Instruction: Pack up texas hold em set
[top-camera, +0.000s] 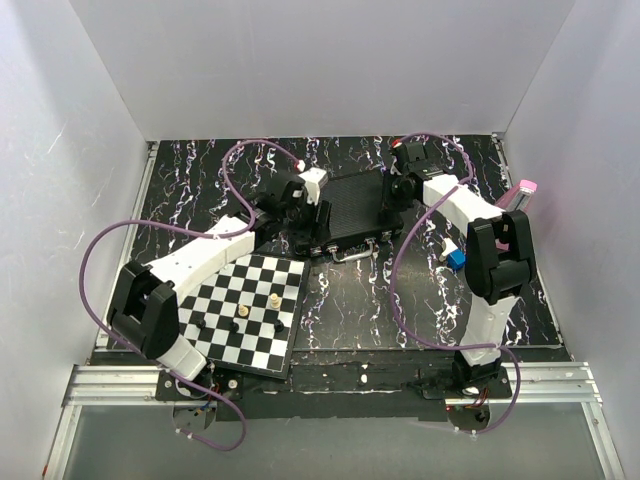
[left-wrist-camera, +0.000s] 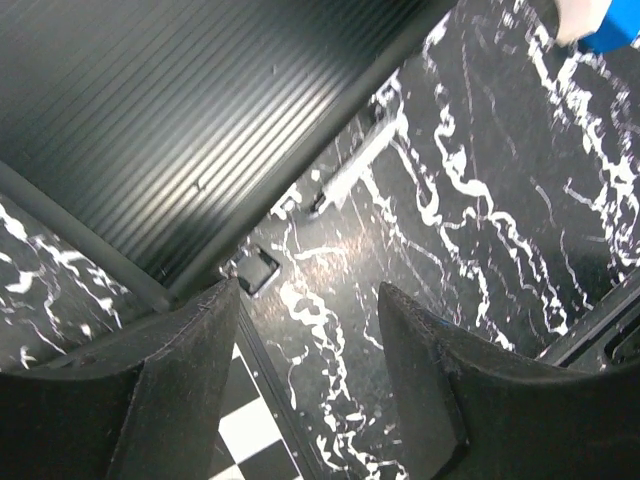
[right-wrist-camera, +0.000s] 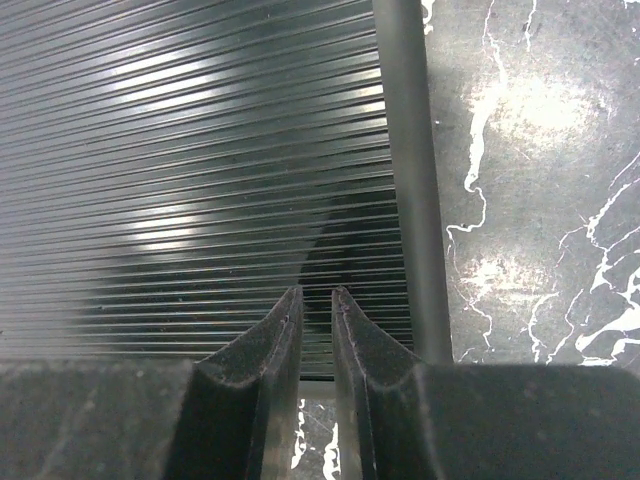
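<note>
Black ribbed briefcase (top-camera: 352, 205) closed, flat at far centre of marbled surface (top-camera: 350, 300), my left end effector (left-wrist-camera: 305, 300) wide, empty, over the surface just beside the case edge, my right end effector (right-wrist-camera: 317, 300) narrowed to a slit, empty, above the ribbed lid near its rim, chessboard (top-camera: 245, 310) nearer, left.

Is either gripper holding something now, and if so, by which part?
Nothing is held. The left gripper is open over the table; the right gripper is nearly closed, empty, over the case lid.

Briefcase (top-camera: 355, 205) lid shut, contents unseen. Chess pieces (top-camera: 274, 299) too small to name. Blue object (left-wrist-camera: 615, 40) clipped by the left wrist view's corner.
</note>
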